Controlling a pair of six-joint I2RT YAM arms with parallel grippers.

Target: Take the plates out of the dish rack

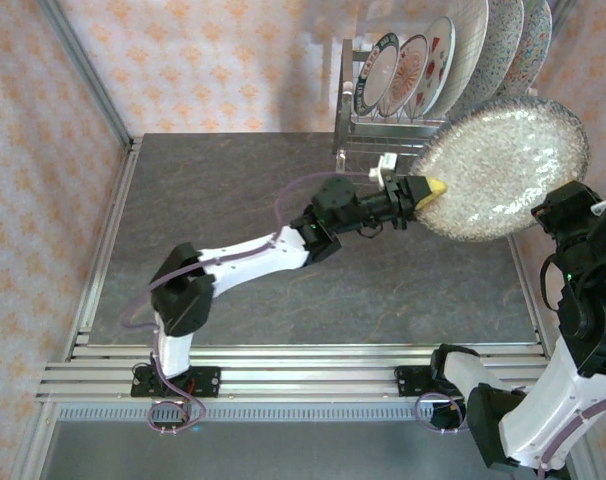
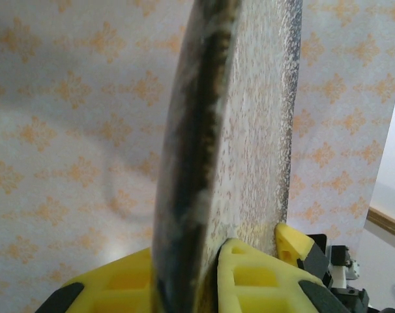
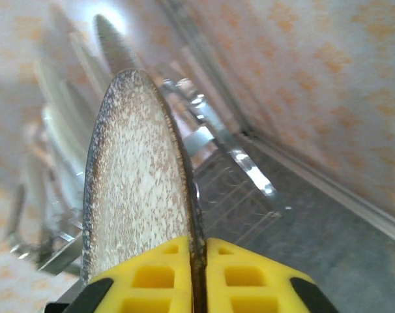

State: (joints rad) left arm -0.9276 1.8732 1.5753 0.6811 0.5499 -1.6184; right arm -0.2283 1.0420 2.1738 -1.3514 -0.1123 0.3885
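Ceramic, speckled grey-white, large and round: the plate (image 1: 503, 165) hangs in the air on edge, just in front of the chrome wire dish rack (image 1: 383, 130) and above the right end of the dark grey stone-look worktop (image 1: 233, 180).

Left gripper (image 2: 191, 267): yellow fingers clamped on the plate's rim, one on each face. Right gripper (image 3: 196, 251): yellow fingers pressed close to both faces of the rim on the opposite side. I read that as a grip too, though I cannot judge how firm it is.

Step in hand, my judgement: one plate is out of the rack and shared between both arms, either a handover or a two-arm carry.

Next move calls for one arm to let go cleanly, or both to travel together. Then tilt the plate flat and lower it onto open worktop, well apart from the rack.

Six patterned round plates (image 1: 453, 55) stand upright in the rack's upper slots.

Hard to make out:
- The rack's right part and lower shelf are behind the held plate.
- The racked plates are cropped by the top edge.
- The right wrist view blurs the rack.
- From above, the right fingertips are not clear at the rim.
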